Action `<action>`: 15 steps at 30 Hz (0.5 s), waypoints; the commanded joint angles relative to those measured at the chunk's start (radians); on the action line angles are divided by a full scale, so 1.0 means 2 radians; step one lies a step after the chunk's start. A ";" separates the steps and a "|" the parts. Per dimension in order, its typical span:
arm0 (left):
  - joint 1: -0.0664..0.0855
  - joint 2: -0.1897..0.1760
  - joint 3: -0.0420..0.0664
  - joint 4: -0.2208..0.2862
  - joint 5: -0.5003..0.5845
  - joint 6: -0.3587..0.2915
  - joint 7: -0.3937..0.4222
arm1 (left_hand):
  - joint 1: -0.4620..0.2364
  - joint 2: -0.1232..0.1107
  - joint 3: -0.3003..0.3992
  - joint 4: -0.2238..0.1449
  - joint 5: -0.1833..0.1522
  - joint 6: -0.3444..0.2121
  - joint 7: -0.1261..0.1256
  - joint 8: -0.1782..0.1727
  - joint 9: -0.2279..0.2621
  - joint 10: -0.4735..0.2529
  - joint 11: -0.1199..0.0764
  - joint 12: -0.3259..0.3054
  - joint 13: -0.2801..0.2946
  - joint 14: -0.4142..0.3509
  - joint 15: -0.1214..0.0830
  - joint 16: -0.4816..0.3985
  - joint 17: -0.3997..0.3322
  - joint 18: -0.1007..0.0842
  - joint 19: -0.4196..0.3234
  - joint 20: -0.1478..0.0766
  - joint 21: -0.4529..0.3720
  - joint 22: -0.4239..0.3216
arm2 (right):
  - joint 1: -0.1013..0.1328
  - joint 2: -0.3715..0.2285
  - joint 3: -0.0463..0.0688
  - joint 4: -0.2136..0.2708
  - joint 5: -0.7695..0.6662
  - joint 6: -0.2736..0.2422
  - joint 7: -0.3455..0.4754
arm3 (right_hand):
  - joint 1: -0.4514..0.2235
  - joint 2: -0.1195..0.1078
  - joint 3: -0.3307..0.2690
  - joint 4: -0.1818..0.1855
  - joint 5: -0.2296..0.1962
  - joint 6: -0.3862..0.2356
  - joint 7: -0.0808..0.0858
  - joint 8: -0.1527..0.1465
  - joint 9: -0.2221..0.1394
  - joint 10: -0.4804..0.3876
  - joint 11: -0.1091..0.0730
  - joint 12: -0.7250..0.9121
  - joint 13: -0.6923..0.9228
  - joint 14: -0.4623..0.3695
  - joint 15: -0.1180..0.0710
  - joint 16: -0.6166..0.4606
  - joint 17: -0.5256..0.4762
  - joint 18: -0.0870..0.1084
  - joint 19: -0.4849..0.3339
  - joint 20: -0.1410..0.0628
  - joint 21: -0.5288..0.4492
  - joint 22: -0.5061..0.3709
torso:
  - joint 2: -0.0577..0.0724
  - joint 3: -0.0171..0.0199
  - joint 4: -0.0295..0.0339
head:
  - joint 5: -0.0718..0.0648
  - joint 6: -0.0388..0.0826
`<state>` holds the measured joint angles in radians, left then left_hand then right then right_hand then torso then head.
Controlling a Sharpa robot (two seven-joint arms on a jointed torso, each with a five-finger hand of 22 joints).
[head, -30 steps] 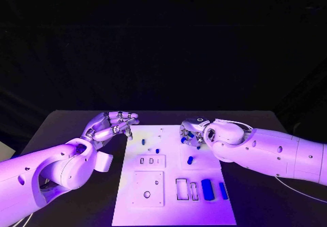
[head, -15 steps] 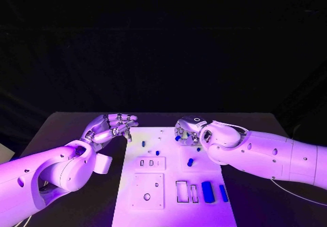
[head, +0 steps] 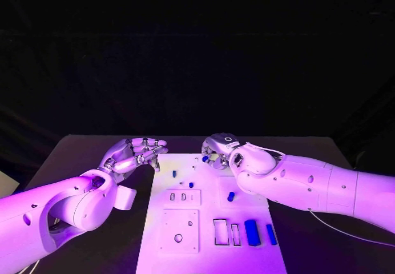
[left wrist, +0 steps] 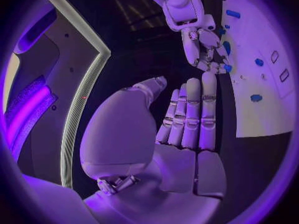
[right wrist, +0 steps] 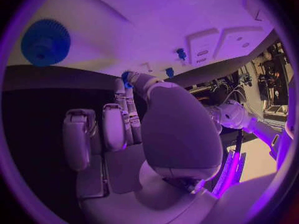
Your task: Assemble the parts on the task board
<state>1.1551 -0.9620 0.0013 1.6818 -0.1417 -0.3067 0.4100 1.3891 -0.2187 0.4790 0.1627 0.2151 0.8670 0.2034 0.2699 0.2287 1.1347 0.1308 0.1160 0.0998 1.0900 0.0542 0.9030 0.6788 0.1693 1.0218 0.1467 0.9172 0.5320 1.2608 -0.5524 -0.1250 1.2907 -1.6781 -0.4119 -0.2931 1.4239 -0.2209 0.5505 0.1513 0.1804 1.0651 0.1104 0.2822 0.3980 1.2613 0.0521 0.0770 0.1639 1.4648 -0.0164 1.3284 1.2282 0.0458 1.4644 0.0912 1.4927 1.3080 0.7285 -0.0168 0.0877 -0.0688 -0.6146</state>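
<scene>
Honestly I'm barely started: most blue parts (head: 251, 232) lie loose on the board (head: 206, 251). Right hand (head: 218, 153) pinches a small blue piece (head: 205, 158); left hand (head: 138, 153) holds nothing, fingers straight and together.

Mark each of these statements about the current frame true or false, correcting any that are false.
1. The right hand is over the far end of the task board. True.
2. The left hand grips a blue part. False: it holds nothing and sits at the board's far left corner.
3. A blue gear lies on the board. True.
4. The right hand is open and holds nothing. False: a small blue part sits at its fingertips.
5. Two blue bars lie at the board's near right. True.
</scene>
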 commanded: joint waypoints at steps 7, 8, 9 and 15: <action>0.002 0.003 0.001 0.001 -0.001 0.010 0.001 | -0.002 0.003 0.002 0.000 -0.002 -0.003 0.001 0.001 0.001 -0.001 0.001 0.001 0.001 -0.004 0.000 0.003 0.000 0.007 -0.003 0.000 0.002 0.000 | 0.000 0.023 0.000 -0.023 -0.006 -0.020 -0.011 | -0.002 0.002 0.001 -0.002 0.003 0.000 0.002 0.000 0.002 0.003 0.001 0.001 0.001 0.024 -0.003 0.003 0.001 -0.009 0.017 -0.003 0.003 0.076 | 0.001 -0.0004 0.0032 | 0.001 0.000; 0.002 0.003 0.001 0.001 -0.001 0.010 0.001 | -0.002 0.003 0.002 0.000 -0.002 -0.003 0.001 0.001 0.001 -0.001 0.001 0.001 0.001 -0.004 0.000 0.003 0.000 0.007 -0.003 0.000 0.002 0.000 | -0.001 0.025 0.000 -0.025 -0.006 -0.021 -0.012 | -0.002 0.002 0.001 -0.002 0.003 0.000 0.002 0.000 0.002 0.003 0.001 0.001 0.001 0.024 -0.003 0.003 0.001 -0.009 0.017 -0.003 0.003 0.076 | 0.001 -0.0005 0.0033 | 0.000 0.000; 0.002 0.003 0.001 0.000 -0.001 0.010 0.001 | -0.002 0.003 0.002 0.000 -0.002 -0.003 0.001 0.001 0.001 -0.001 0.001 0.001 0.001 -0.004 0.000 0.003 0.000 0.007 -0.003 0.000 0.002 0.000 | -0.001 0.028 0.000 -0.027 -0.006 -0.021 -0.012 | -0.002 0.002 0.001 -0.002 0.004 0.000 0.002 0.000 0.002 0.003 0.001 0.001 0.001 0.024 -0.003 0.002 0.000 -0.009 0.017 -0.003 0.003 0.076 | 0.001 -0.0006 0.0032 | 0.000 0.000; 0.003 0.005 0.001 0.000 -0.001 0.010 0.001 | -0.002 0.003 0.002 0.000 -0.002 -0.003 0.001 0.001 0.001 -0.001 0.001 0.001 0.001 -0.004 0.000 0.003 0.000 0.007 -0.003 0.000 0.002 0.000 | -0.002 0.039 0.000 -0.038 -0.002 -0.017 -0.011 | -0.004 0.000 0.002 -0.002 0.004 -0.002 0.003 0.000 0.003 0.002 0.001 0.000 0.001 0.024 -0.002 0.003 0.001 -0.009 0.017 -0.002 0.003 0.076 | 0.002 -0.0006 0.0032 | 0.002 0.000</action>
<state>1.1574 -0.9556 0.0014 1.6809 -0.1417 -0.3050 0.4079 1.3892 -0.2187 0.4790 0.1627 0.2151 0.8670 0.2034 0.2698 0.2295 1.1347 0.1307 0.1160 0.0997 1.0900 0.0542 0.9030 0.6786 0.1692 1.0218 0.1467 0.9170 0.5318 1.2577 -0.4772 -0.1245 1.2180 -1.6771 -0.4429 -0.3092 1.4239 -0.2212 0.5503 0.1513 0.1853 1.0640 0.1109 0.2807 0.4010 1.2612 0.0522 0.0751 0.1641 1.4648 -0.0164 1.3283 1.2293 0.0457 1.4644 0.0913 1.4927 1.3078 0.7315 -0.0174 0.0932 -0.0667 -0.6137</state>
